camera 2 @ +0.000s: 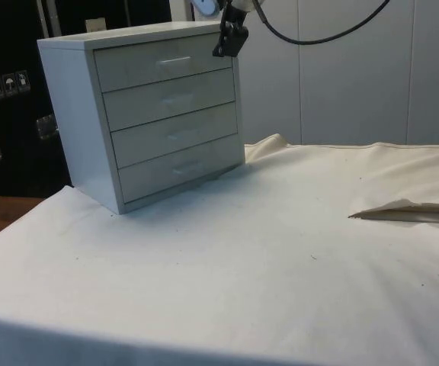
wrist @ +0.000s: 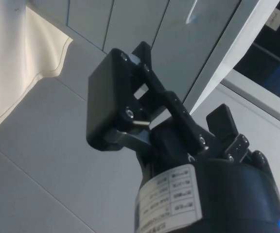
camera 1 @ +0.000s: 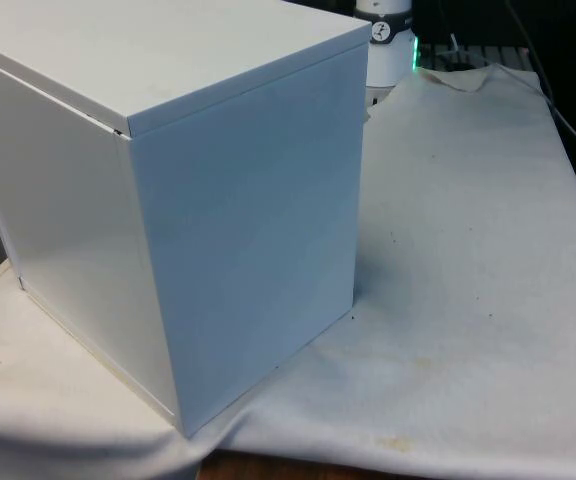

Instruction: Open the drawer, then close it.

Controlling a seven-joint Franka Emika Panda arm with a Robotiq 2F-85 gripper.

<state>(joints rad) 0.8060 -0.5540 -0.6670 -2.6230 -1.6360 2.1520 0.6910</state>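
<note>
white and hard, the chest of drawers (camera 2: 147,114) stands on the cloth (camera 2: 280,252) at the table's end, and it looks heavy enough to stay put. its four drawers are all shut. the top drawer (camera 2: 162,62) should slide stiffly, so pull it straight. its small handle (camera 2: 175,59) is the place to hold, smooth and thin. the gripper (camera 2: 229,40) hangs near the chest's top corner, holding nothing; it is wide open.

The chest of drawers (camera 2: 151,114) stood on the cloth-covered table (camera 2: 280,259). The gripper (camera 2: 229,40) hung beside the chest's top drawer (camera 2: 162,62), near its upper corner.
</note>
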